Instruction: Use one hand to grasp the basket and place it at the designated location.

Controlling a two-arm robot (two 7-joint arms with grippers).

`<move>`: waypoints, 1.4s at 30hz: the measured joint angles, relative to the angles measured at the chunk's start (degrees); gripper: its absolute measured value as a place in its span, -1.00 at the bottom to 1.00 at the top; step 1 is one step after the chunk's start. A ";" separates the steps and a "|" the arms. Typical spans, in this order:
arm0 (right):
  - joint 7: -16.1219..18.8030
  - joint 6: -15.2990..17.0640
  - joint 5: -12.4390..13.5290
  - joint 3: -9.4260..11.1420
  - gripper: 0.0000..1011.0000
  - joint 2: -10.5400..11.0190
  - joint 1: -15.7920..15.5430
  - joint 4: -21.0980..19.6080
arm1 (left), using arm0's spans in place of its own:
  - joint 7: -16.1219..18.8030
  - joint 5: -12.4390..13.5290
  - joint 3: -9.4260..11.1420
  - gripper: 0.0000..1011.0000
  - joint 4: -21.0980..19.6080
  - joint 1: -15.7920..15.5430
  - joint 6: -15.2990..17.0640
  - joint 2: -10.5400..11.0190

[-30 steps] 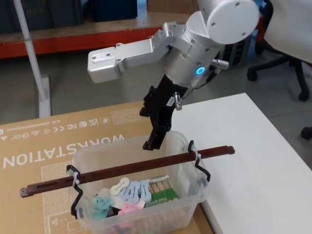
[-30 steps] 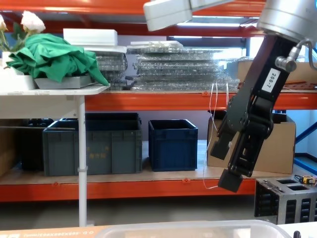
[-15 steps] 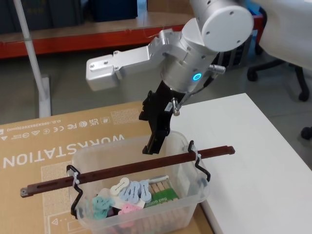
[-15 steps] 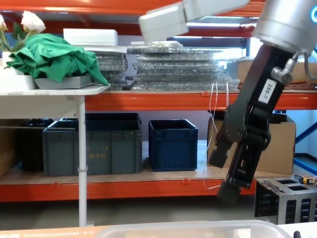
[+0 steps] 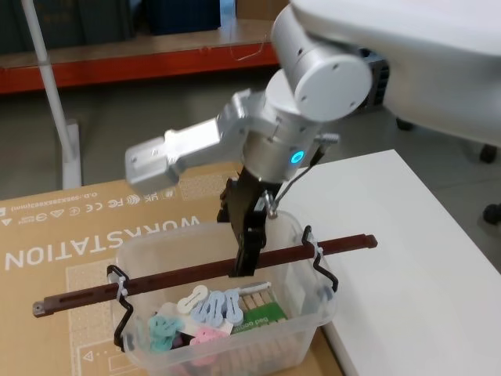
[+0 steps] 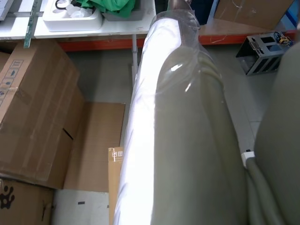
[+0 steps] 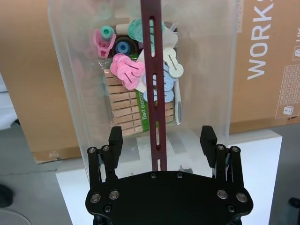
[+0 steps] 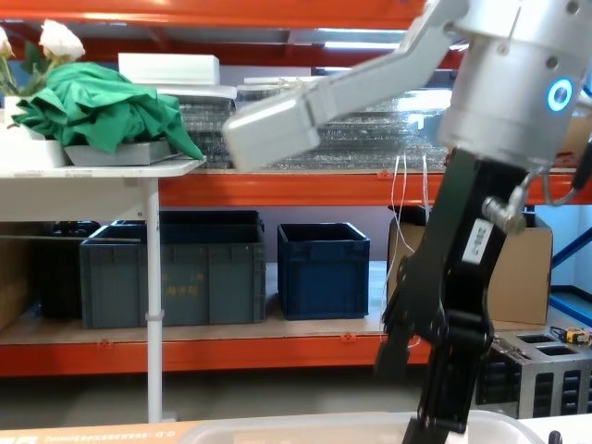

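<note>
The basket [image 5: 147,249] handle [image 7: 151,70] between right gripper [image 7: 161,136] fingers [image 7: 115,138].

The basket [image 5: 141,254] is clear and translucent, its handle [image 5: 188,275] reddish-brown on black fittings [image 5: 119,313], and its coloured pegs [image 5: 211,307] are pink, pale blue, mint and white, beside tan wooden pegs [image 5: 252,301] on a green card [image 5: 270,319]. The cardboard [image 5: 70,235] is brown with white lettering and line print, and the table [image 5: 407,266] is white. The right gripper [image 7: 161,136] is black on a silver arm [image 5: 258,133] with a glowing blue ring [image 5: 296,155]; the crates [image 8: 322,268] are dark blue, the shelf beams [image 8: 277,190] orange, the cloth [image 8: 102,106] green.
</note>
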 joint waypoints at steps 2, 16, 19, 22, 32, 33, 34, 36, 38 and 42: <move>-0.07 -0.33 -0.52 -0.52 0.98 -0.43 -0.08 0.09 | 0.00 0.00 -0.03 -1.00 0.00 0.00 0.00 0.00; -1.18 -1.85 -3.21 -4.02 0.98 -3.67 -0.11 1.63 | 0.00 0.00 0.01 -1.00 0.00 0.00 0.00 0.00; -1.34 -1.97 -3.60 -4.67 0.98 -4.23 -0.11 2.16 | 0.00 0.00 -0.02 -1.00 0.00 0.00 0.00 0.00; -1.53 -2.00 -3.96 -5.25 0.98 -4.71 -0.16 2.59 | 0.00 0.00 -0.04 -1.00 0.00 0.00 0.00 0.00; -1.96 -1.54 -4.65 -6.26 0.98 -5.48 -0.38 3.63 | 0.00 0.00 -0.02 -1.00 0.00 0.00 0.00 0.00; -1.98 -1.38 -4.77 -6.38 0.98 -5.57 -0.42 3.73 | 0.00 0.00 -0.02 -1.00 0.00 0.00 0.00 0.00; -2.00 -1.30 -4.84 -6.42 0.98 -5.60 -0.45 3.80 | 0.00 0.00 -0.01 -1.00 0.00 0.00 0.00 0.00; -2.01 -1.22 -4.95 -6.51 0.98 -5.67 -0.47 3.92 | 0.00 0.00 -0.01 -1.00 0.00 0.00 0.00 0.00; -2.02 -1.10 -5.03 -6.60 0.98 -5.76 -0.50 4.06 | 0.00 0.00 0.00 -1.00 0.00 0.00 0.00 0.00; -2.13 -0.80 -5.32 -6.82 0.98 -5.95 -0.66 4.32 | 0.00 0.00 -0.01 -1.00 0.00 0.00 0.00 0.00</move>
